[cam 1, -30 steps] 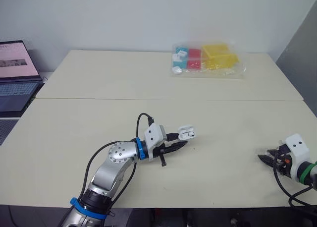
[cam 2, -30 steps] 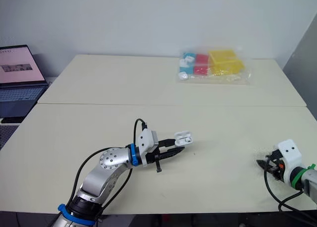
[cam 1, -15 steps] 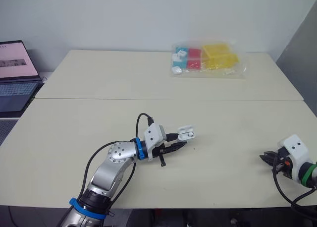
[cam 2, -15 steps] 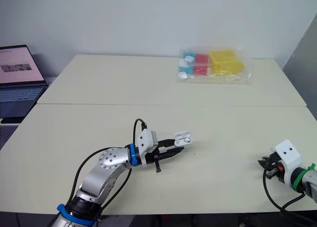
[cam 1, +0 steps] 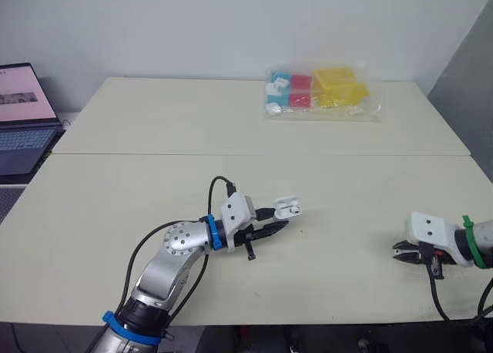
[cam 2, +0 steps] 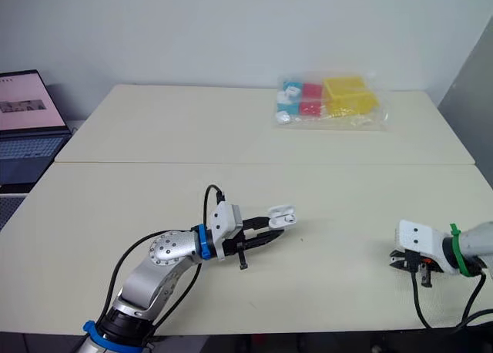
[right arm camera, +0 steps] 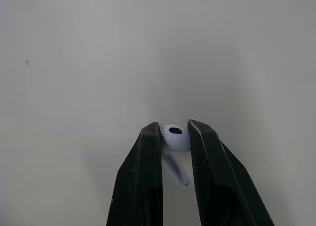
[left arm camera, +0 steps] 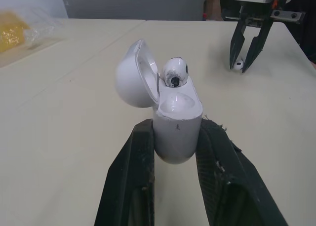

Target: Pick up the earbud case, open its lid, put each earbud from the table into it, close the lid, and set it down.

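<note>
At mid-table, my left gripper (cam 1: 266, 230) clamps the earbud case (left arm camera: 177, 122), lid open, one earbud (left arm camera: 174, 72) seated. Far right, my right gripper (cam 1: 400, 251) nips the second earbud (right arm camera: 176, 137) low over the table (cam 1: 347, 214). Step: second pickup. Next, I judge: open, let the earbud go on the table, then grip it again.

earbud case (left arm camera: 175, 122) and earbud (right arm camera: 175, 137) are showing smooth glossy white plastic. fingers (left arm camera: 131, 179) beside the case are looking matt black. table (cam 1: 154, 122) is reading smooth matt; bag (cam 1: 323, 91) beyond the case is glinting, clear film.
</note>
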You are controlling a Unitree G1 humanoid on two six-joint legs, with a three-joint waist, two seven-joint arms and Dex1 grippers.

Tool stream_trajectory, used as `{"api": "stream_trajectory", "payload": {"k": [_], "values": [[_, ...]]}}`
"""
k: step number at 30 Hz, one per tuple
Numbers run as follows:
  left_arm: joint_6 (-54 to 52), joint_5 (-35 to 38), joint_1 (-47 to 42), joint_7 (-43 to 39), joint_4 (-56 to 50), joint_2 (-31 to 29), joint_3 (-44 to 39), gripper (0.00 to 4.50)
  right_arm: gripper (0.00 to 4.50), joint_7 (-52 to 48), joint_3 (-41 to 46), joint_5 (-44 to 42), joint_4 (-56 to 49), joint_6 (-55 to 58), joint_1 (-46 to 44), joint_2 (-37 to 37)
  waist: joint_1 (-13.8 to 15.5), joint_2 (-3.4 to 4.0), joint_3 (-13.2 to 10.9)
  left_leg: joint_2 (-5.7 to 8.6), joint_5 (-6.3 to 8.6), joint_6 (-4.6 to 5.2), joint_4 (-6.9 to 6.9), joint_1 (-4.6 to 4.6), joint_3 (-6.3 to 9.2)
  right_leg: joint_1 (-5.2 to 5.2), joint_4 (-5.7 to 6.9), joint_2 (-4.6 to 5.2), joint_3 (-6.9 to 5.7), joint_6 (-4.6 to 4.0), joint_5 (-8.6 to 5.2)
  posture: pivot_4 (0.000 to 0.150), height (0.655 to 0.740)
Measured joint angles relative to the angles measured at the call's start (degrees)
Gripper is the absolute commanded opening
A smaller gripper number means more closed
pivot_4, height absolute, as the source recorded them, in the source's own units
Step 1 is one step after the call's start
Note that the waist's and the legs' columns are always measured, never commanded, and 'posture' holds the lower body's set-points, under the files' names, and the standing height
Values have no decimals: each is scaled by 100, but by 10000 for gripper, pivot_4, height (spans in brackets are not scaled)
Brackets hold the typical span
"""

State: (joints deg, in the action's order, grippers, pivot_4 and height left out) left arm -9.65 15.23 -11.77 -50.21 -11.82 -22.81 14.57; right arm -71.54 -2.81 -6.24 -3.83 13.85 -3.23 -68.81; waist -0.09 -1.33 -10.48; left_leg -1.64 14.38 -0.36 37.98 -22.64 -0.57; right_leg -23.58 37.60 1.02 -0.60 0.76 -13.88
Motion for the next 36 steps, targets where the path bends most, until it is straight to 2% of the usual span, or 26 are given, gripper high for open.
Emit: {"api": "stream_trajectory", "payload": {"k": [6,16,21,25,28,31,36], "values": [[-35,0,35,67,-130,-32,-25,7798,4074,-370,-316,170,379,-169,-426,1,6,1,1,-1,0,0,0,1,3,1,2,0,0,-1,0,1500,7400],[-118,1,96,83,-187,-95,-30,7798,39521,-383,-291,231,429,-326,-480,22,10,2,1,-2,0,0,0,3,4,3,3,1,-1,-1,0,1500,7400],[-118,1,94,82,-189,-93,-25,7798,40003,-423,156,-151,-17,-59,-220,-33,15,6,2,-1,0,0,0,2,4,2,5,2,1,0,0,1500,7400],[-115,2,109,91,-193,-56,-25,7798,40003,-406,803,-392,-686,554,221,-349,23,6,2,-2,0,0,1,3,4,3,5,3,0,0,0,1500,7400],[-114,1,111,97,-191,-18,-24,7798,40003,-258,876,-409,-974,1049,280,-354,15,6,1,-2,0,0,2,7,1,3,7,3,1,-1,0,1500,7400],[-98,-16,123,114,-187,55,-10,7798,40003,-93,690,-391,-1243,1764,192,-413,11,7,2,-2,0,0,2,8,1,3,8,3,1,-1,0,1500,7400],[-37,-79,156,139,-177,201,145,7798,40003,19,-361,58,-1382,2661,-464,-494,8,7,2,-1,0,0,2,6,0,0,8,3,1,-1,0,1500,7400]]}}
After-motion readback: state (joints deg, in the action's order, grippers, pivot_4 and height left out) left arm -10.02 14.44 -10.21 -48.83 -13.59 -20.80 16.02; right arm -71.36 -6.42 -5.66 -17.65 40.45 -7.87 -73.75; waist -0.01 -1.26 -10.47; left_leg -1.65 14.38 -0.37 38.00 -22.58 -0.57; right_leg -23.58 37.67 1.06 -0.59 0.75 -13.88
